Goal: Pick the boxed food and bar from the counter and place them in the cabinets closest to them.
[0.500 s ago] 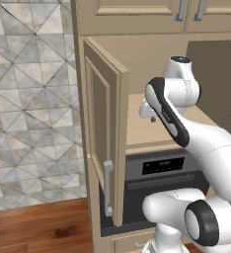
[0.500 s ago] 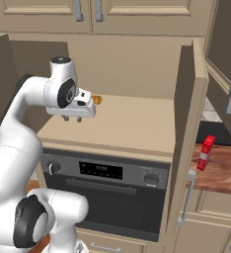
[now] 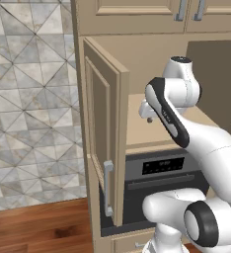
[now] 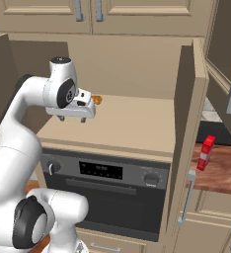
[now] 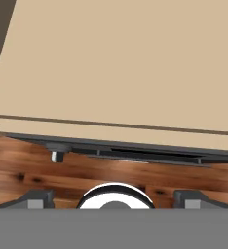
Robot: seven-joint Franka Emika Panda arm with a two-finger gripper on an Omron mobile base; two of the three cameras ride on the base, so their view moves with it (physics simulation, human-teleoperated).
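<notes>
Gripper (image 4: 72, 118) spread and empty over the cabinet shelf (image 4: 132, 126) – the boxed food (image 4: 205, 152) waits on the counter (image 4: 221, 170), unplaced.

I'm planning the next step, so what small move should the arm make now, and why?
Probably draw the claw back out of the open cabinet and swing it right toward the red boxed food. The claw hangs open and empty over the tan shelf, while the box stands on the counter beyond the cabinet's right door.
</notes>
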